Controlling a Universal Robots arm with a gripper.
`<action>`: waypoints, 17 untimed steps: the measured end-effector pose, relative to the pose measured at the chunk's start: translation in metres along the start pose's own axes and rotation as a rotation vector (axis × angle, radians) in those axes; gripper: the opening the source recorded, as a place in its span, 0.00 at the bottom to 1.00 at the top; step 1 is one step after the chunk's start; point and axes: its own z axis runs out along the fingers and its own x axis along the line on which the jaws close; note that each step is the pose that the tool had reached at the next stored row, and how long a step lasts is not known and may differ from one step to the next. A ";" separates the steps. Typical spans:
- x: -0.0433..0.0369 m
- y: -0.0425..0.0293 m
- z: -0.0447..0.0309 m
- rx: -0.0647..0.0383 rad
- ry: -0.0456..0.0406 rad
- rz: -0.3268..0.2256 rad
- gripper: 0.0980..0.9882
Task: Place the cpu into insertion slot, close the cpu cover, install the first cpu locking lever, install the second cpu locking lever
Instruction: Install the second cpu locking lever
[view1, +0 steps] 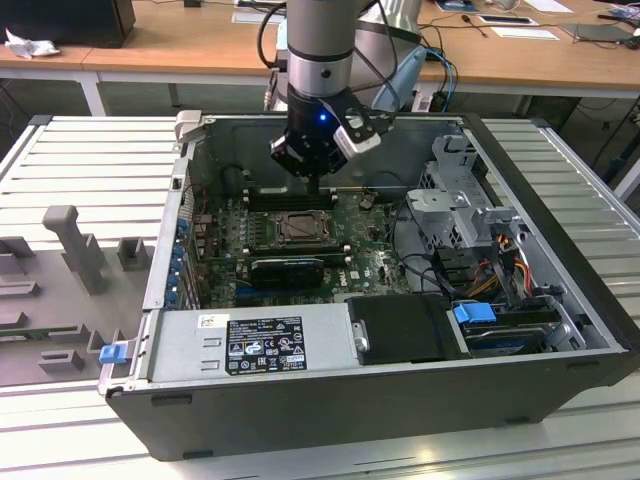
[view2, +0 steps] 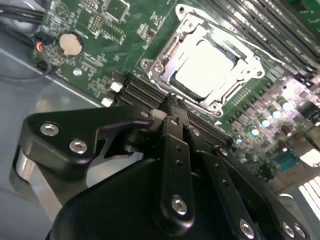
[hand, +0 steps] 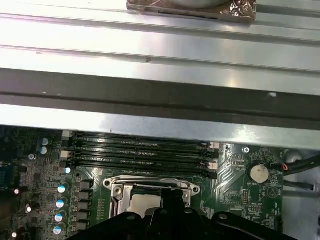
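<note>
Open computer case (view1: 560, 250) on slatted metal surface (view1: 90, 160), walls upright on all four sides, access from above only. Green motherboard (view2: 95, 30) flat on case floor. Insertion slot (view2: 210, 65) near board centre, square with silver rim, edges parallel to the long memory slots (hand: 140, 150) just beside it. Cpu (view2: 202, 70) seated flat in slot, pale face up, no long axis. Cpu cover (view2: 245, 55) lying down around chip as silver frame; latched or not cannot be told. Hand (view2: 172, 102) above memory slots at slot's far edge, fingers pressed together, gripping nothing, narrow clearance to memory slots. Round coin cell (view2: 70, 44) well apart. Black expansion card (view1: 285, 267) beside slot in exterior view.
</note>
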 end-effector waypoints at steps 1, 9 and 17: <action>0.0002 -0.0027 0.0002 -0.001 0.0070 0.003 0.01; 0.0026 -0.0359 0.0014 -0.001 0.0088 0.008 0.01; 0.0042 -0.0589 0.0048 -0.002 0.0233 0.013 0.01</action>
